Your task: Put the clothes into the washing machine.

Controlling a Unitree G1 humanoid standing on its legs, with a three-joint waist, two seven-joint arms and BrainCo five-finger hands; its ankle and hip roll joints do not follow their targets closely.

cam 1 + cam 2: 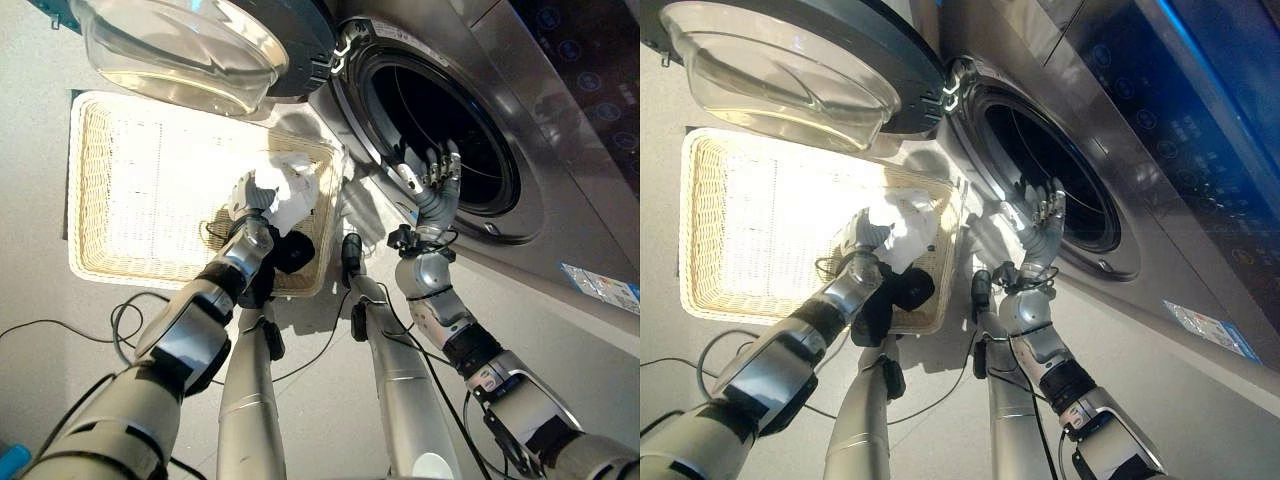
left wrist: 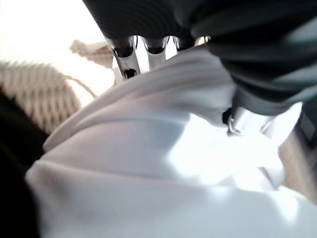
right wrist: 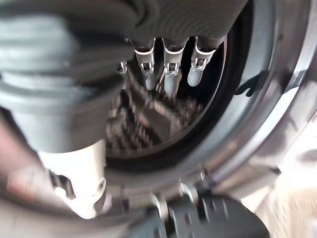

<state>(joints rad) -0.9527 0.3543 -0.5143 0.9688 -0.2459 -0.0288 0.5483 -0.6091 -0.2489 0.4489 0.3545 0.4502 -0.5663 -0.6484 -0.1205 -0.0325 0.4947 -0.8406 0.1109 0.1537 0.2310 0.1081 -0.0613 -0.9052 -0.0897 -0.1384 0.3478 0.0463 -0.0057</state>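
Left eye view: left hand [image 1: 252, 196] clamps the white garment [image 2: 163, 163] over the wicker basket [image 1: 110, 180]; right hand [image 1: 432, 175], fingers spread, hovers at the washing machine [image 1: 520, 120] drum mouth; its label is unreadable.

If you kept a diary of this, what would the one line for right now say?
left hand: gripping white garment at wicker basket corner | right hand: open, empty, at washing machine drum mouth | door: open | black garment: in basket

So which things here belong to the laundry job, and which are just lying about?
Job:
white garment, gripped by left hand
dark garment
wicker basket
washing machine drum, open door
right hand, open at drum

Lying about:
blue object, on the floor
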